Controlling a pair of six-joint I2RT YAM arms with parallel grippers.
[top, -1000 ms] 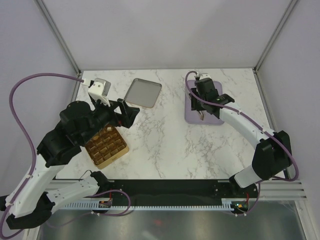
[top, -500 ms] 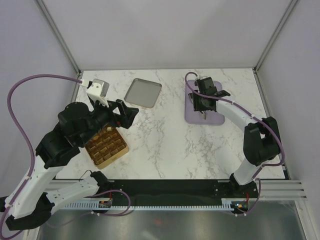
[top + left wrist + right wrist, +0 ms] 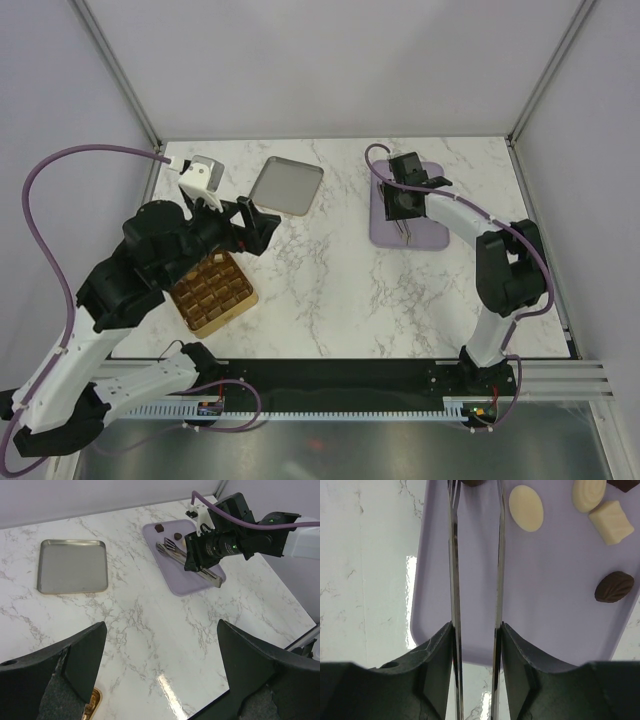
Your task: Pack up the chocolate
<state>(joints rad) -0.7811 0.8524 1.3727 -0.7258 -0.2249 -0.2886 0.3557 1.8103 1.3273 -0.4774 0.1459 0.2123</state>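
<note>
The chocolate lies on the lilac tray (image 3: pixel 545 605): a cream oval (image 3: pixel 525 507), a cream swirl (image 3: pixel 589 494), a cream block (image 3: pixel 611 522) and a dark leaf-shaped piece (image 3: pixel 614 586). My right gripper (image 3: pixel 476 635) is shut on metal tongs (image 3: pixel 454 570), whose arms reach out over the tray. A dark piece (image 3: pixel 472 482) sits between the tong tips at the frame edge; I cannot tell if it is gripped. In the top view the right gripper (image 3: pixel 405 205) hovers over the lilac tray (image 3: pixel 430 238). My left gripper (image 3: pixel 160 670) is open and empty beside the gold box (image 3: pixel 212 293).
A flat silver tray (image 3: pixel 285 185) lies at the back centre, also in the left wrist view (image 3: pixel 72 566). The gold box with brown grid compartments sits at the front left, partly under the left arm. White enclosure walls border the marble table.
The right arm's elbow has folded in toward the tray, and its gripper with the tongs has come down closer to the tray. The left arm has barely moved.
</note>
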